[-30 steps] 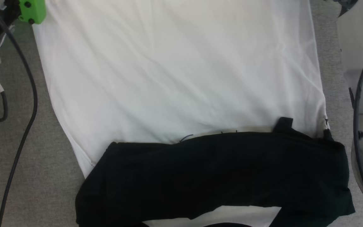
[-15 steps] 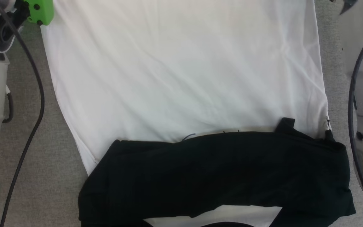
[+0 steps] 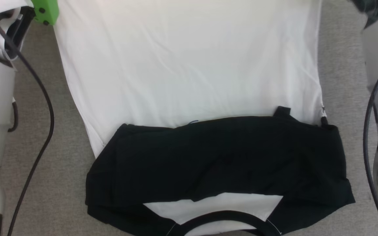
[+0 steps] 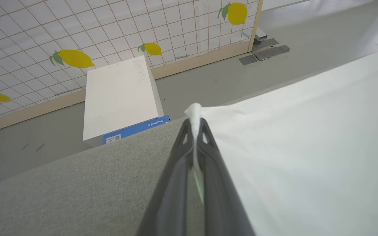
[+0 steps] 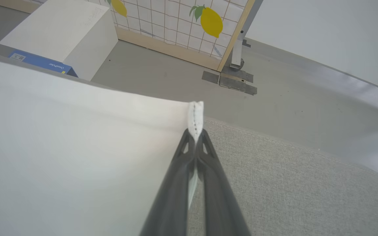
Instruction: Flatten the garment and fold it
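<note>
The garment (image 3: 189, 72) lies spread on the grey table, white body stretching up the head view. Its black sleeves (image 3: 221, 157) are folded across the near part, and the black neckband (image 3: 221, 218) curves at the bottom edge. In the left wrist view my left gripper (image 4: 195, 123) is shut on a far white corner of the garment (image 4: 194, 111), lifted off the table. My right gripper (image 5: 195, 134) is likewise shut on the other far corner, where a stitched hem (image 5: 195, 114) sticks up between its tips. The white cloth (image 5: 61, 147) hangs taut between the two grips.
The grey fabric table top (image 3: 44, 183) shows on both sides of the garment. My pale arms and a black cable (image 3: 41, 108) flank it at left and right. Beyond the far table edge stand a white box (image 4: 120, 95) and a lemon-print tiled partition (image 4: 77, 39) on the floor.
The garment's near part now sits higher in the head view, with the neckband showing at the bottom. The white body looks smoother and tauter. My left arm has shifted rightward.
</note>
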Controlling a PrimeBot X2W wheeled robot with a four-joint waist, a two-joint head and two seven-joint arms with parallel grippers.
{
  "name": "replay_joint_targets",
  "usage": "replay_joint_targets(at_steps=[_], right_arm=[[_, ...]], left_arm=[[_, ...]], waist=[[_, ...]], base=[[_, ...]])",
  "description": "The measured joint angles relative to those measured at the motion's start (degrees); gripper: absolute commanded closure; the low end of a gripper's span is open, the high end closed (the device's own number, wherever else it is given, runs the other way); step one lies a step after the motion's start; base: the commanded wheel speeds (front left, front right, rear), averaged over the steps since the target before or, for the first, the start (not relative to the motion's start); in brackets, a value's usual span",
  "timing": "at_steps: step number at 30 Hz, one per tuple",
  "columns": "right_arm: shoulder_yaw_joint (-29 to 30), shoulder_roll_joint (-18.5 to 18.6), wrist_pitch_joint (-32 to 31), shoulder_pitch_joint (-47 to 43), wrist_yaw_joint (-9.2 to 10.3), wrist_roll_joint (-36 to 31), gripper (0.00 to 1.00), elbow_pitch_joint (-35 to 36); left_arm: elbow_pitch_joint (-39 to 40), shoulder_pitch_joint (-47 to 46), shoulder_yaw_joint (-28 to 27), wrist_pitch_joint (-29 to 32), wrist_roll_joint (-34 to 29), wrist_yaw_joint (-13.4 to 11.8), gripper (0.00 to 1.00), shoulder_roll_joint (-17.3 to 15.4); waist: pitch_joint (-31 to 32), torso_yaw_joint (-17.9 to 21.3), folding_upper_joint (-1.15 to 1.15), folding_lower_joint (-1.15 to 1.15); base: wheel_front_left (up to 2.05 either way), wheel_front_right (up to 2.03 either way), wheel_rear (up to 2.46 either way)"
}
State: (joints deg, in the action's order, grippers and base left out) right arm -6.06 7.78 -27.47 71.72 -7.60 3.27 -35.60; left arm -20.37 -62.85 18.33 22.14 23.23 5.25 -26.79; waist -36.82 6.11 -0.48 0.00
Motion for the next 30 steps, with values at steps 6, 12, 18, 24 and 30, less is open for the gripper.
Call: replay_joint_targets(at_steps=[6, 12, 18, 24, 30], right_arm=[[-2.9, 2.0, 3.2, -7.0, 0.01, 5.3, 1.00, 2.1], [-4.6, 5.4, 5.4, -16.7, 0.01, 10.7, 1.00, 8.2], [-4.9, 8.7, 5.1, -28.5, 0.01, 13.8, 1.00, 17.8], [-2.4, 11.1, 2.3, -41.1, 0.01, 15.3, 1.00, 27.8], [2.6, 11.3, -3.2, -56.5, 0.01, 15.5, 1.00, 37.8]], left_arm=[[2.7, 5.2, 0.0, -5.2, 3.4, 1.2, 1.00, -0.1], [9.6, 16.6, -0.2, -7.6, 7.7, 1.3, 1.00, -1.1], [19.7, 30.1, -2.4, -10.2, 11.7, 0.3, 1.00, -2.0], [27.9, 45.9, -3.7, -12.5, 15.3, -1.9, 1.00, -2.1], [31.5, 61.6, -1.3, -12.3, 20.3, -2.8, 1.00, -0.3]], waist=[[4.5, 0.2, 0.00, 0.00], [10.1, 0.2, 0.00, 0.00], [15.8, -0.3, 0.00, -0.01], [20.3, -1.2, 0.00, -0.01], [23.7, -3.4, 0.00, -0.01]], base=[[0.00, 0.00, 0.00], [0.00, 0.00, 0.00], [0.00, 0.00, 0.00], [0.00, 0.00, 0.00], [0.00, 0.00, 0.00]])
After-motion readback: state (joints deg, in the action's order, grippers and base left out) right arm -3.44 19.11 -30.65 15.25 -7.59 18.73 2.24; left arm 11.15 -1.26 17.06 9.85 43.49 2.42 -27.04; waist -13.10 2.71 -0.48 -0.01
